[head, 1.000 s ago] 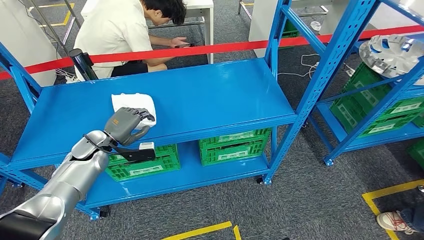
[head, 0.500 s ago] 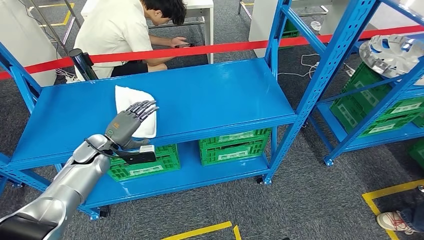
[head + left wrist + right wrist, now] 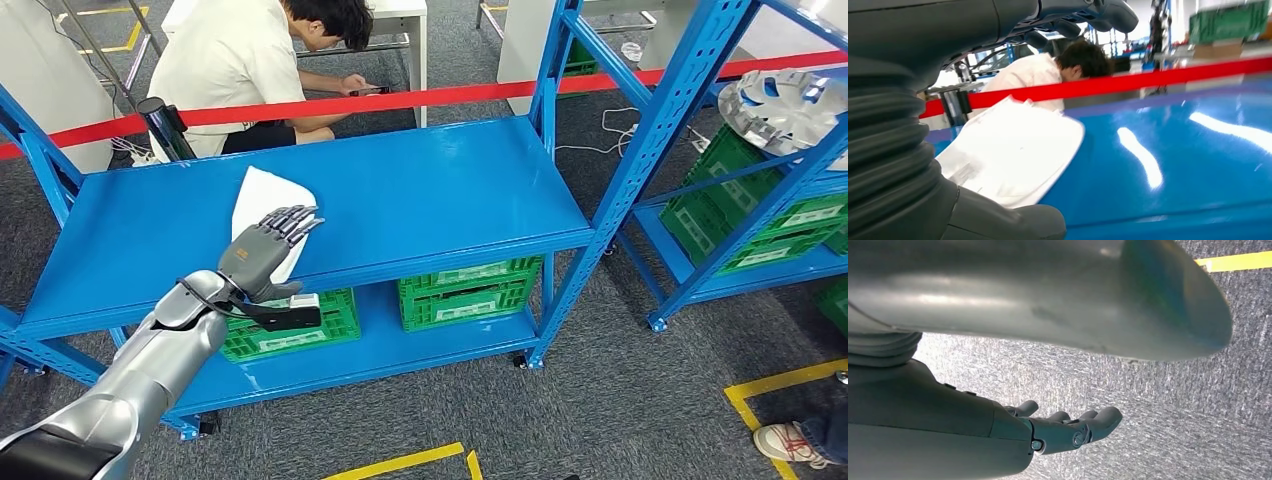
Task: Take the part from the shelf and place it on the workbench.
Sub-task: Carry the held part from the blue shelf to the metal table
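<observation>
Already on the blue shelf (image 3: 420, 200), the white part (image 3: 262, 200) lies flat toward its near edge, and your left robot hand (image 3: 262, 250) hangs just over the end nearest the robot. You can see the fingers (image 3: 292, 216) spread apart and stretched forward above the part, clamped on nothing. From the left wrist view the part (image 3: 1013, 155) is a thin, flat plate with rounded corners, resting on the glossy blue surface with the thumb (image 3: 1008, 225) lying low at its near edge and the other fingers arched over it. That posture reads as a hand laid out to pick up or let go of a flat piece, though you cannot tell from these frames which.

The part's long axis runs away from the robot and slants slightly, its far end pointing toward the red tape (image 3: 400, 98) strung behind the shelf. A person (image 3: 250, 60) in a white shirt crouches beyond that tape, well apart from the part.

Your right robot hand (image 3: 1068, 427) hangs beside the body over grey carpet, fingers loosely extended and holding nothing.
</observation>
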### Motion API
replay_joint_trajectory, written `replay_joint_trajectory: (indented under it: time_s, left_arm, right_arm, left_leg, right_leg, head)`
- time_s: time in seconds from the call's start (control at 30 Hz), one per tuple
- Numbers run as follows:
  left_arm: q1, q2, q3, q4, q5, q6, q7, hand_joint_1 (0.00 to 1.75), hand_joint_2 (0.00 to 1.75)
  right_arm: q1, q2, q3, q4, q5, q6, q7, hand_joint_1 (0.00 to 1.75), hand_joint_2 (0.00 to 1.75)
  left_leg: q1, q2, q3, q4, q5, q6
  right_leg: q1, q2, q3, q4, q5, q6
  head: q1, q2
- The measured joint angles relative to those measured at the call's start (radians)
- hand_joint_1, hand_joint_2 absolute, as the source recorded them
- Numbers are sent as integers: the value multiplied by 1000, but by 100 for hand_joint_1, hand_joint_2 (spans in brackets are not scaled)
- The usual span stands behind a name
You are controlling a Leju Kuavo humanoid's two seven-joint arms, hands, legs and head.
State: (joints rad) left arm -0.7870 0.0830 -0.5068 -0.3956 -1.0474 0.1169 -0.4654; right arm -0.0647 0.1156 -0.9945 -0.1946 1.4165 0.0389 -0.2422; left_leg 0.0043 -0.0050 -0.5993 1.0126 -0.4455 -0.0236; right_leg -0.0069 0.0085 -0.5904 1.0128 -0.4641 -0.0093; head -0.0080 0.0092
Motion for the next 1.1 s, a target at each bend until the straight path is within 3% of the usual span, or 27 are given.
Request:
replay_joint_trajectory:
  time_s: [0.6,0.9,1.1]
  left_arm:
    - [-63,18,-37,73,-103,-145,279,0,175]
    - [-93,53,-37,94,-133,-249,343,0,175]
    - [-104,67,-37,99,-144,-260,358,0,175]
  right_arm:
    - [0,0,0,0,8,0,1,0,0]
    - [-1,0,0,0,11,2,2,0,0]
    - [-1,0,0,0,11,2,2,0,0]
  left_leg:
    - [0,0,0,0,0,0]
    - [0,0,0,0,0,0]
    - [0,0,0,0,0,0]
  right_leg:
    - [0,0,0,0,0,0]
    - [0,0,0,0,0,0]
    - [0,0,0,0,0,0]
  head:
    - [0,0]
    - [0,0]
    - [0,0]
